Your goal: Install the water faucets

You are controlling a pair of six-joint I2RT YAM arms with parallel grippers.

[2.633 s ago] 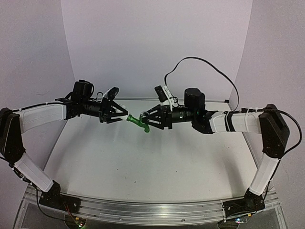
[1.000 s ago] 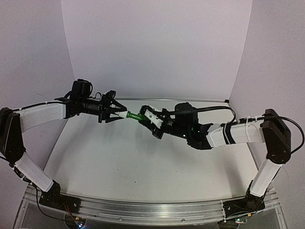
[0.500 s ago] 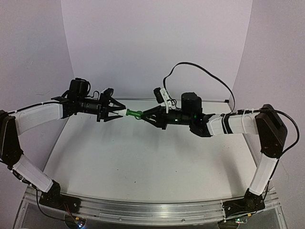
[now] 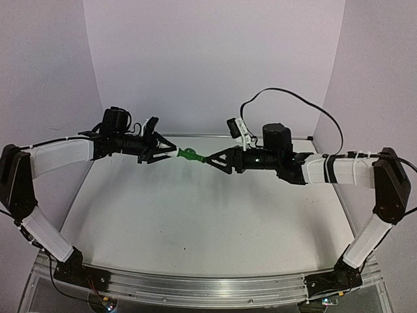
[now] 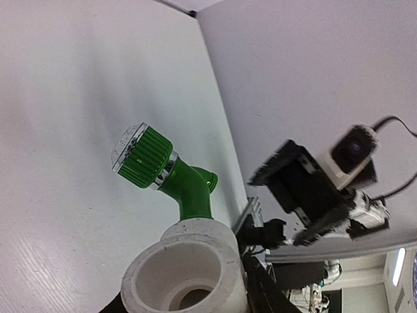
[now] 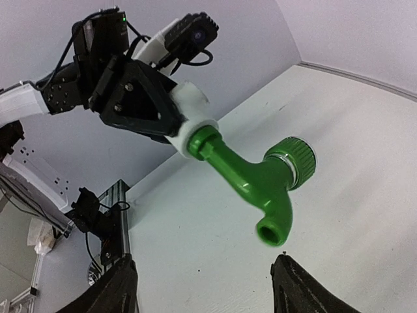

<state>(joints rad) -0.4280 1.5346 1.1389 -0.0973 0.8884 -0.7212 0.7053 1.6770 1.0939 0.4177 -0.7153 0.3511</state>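
In mid-air, right pincer now apart, off green tap, left pincer clamped on white fitting.

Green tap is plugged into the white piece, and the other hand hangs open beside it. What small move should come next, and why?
Probably the right hand should back away from the green tap and leave it in place. Its stem sits in the white fitting that the left hand grips, while the right hand's fingers stand open, clear of it.
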